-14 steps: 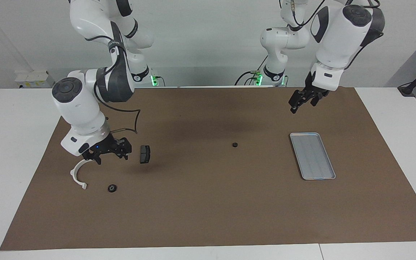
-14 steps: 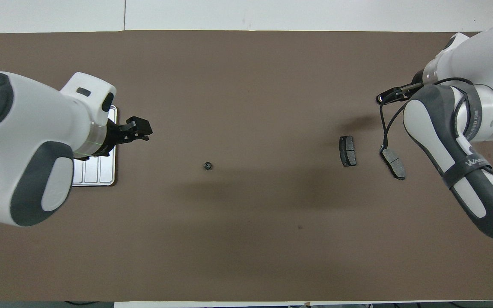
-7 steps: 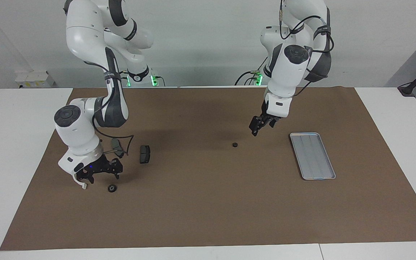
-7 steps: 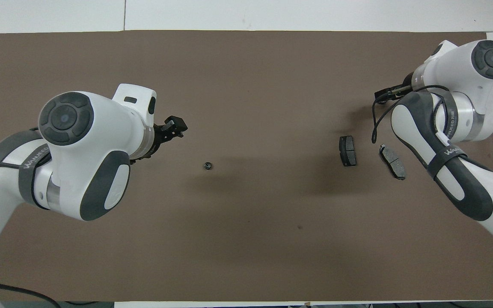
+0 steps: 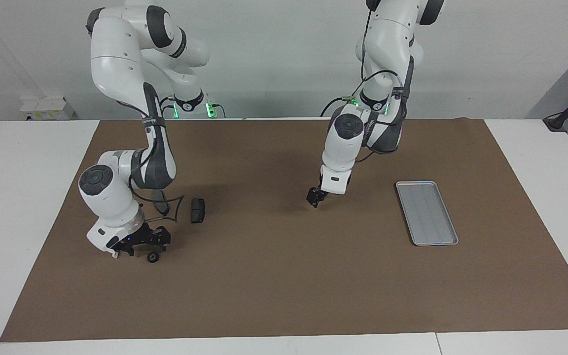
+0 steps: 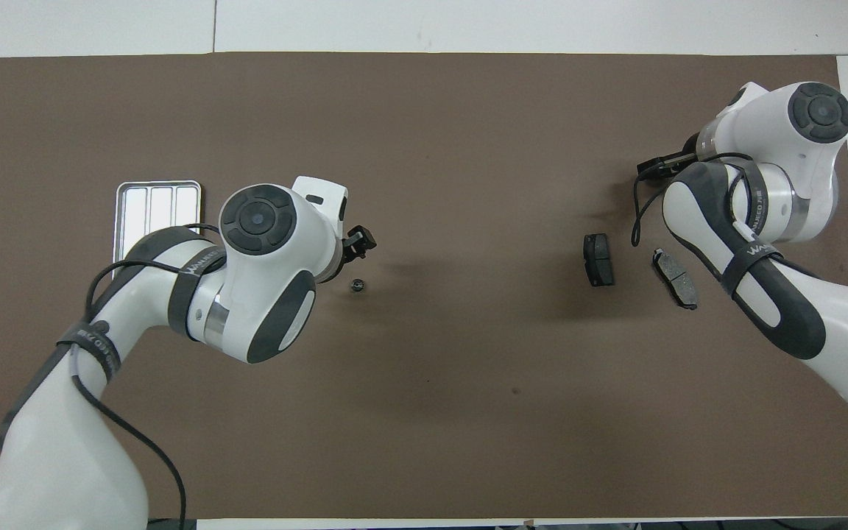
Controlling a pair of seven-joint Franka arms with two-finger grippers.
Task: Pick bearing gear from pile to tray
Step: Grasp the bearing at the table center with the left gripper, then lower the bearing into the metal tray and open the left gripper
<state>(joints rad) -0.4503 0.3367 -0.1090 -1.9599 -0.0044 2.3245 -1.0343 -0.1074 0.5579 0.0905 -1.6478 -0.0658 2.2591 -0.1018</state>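
Two open grippers are seen, nothing held in either; the right gripper (image 5: 145,245) is held low over the mat (image 5: 284,296) at the right arm's end, its fingers spread, with the end gear (image 5: 153,257) lying just beside one fingertip; whether it is touched cannot be told; only a white tip of the bracket (image 5: 115,255) is shown under that gripper. Two pads are found nearer to the robots than the end gear: one pad (image 6: 598,259) clear on the mat, the other pad (image 6: 676,277) partly covered by the right arm. Now to the middle: the left gripper (image 5: 315,196) is lowered over the middle gear (image 6: 355,285), which is hidden by it in the facing view and seen on the mat in the overhead view; contact cannot be judged. Off toward the left arm's end, the tray (image 5: 427,212) is seen flat on the mat, well apart from both gears, with no part in it.
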